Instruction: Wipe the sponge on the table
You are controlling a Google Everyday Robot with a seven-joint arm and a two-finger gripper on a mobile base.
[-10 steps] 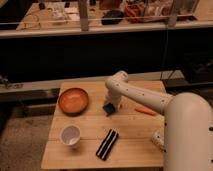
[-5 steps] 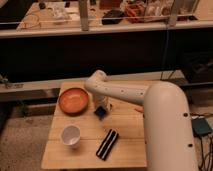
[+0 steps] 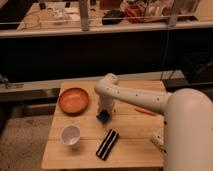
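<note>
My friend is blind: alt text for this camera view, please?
The robot's gripper is down at the blue sponge on a small wooden table. An orange bowl, a white cup and a black bar lie nearby.

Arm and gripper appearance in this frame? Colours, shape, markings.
The arm is a chain of thick, rounded off-white shells with small dark dots along the forearm; no loose cables show. The gripper, in the same off-white housing, sits at the blue sponge on the table, right of the orange bowl.
</note>
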